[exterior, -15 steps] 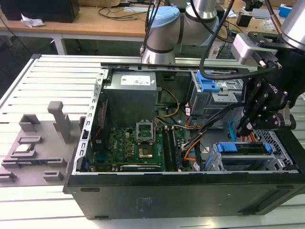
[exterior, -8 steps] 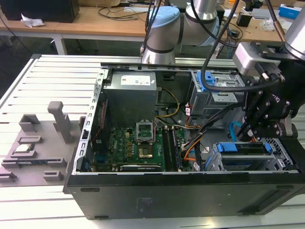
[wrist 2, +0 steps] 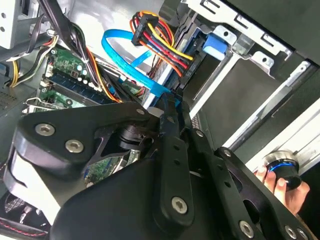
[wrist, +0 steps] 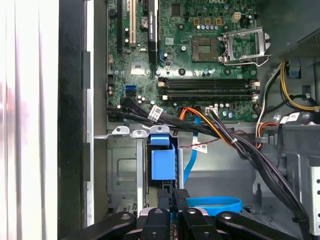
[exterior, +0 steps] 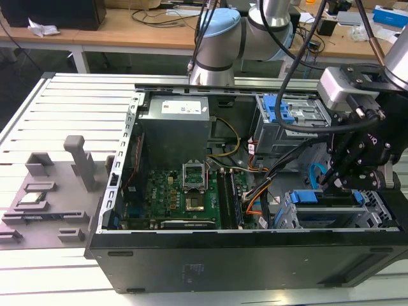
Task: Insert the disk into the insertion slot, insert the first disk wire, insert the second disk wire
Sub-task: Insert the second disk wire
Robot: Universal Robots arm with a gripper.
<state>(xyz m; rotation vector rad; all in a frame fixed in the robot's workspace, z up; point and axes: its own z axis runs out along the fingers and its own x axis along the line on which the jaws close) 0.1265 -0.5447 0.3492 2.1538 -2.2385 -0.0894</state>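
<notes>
Blue flat data wire is the job by my read: claw has its fingers nearly closed around the wire's connector end, so keep the plug square to the port and push straight, no twist. Disk, lower right of the exterior view, already sits in the insertion slot, directly under the claw tips, blue carrier edge just beside them.
</notes>
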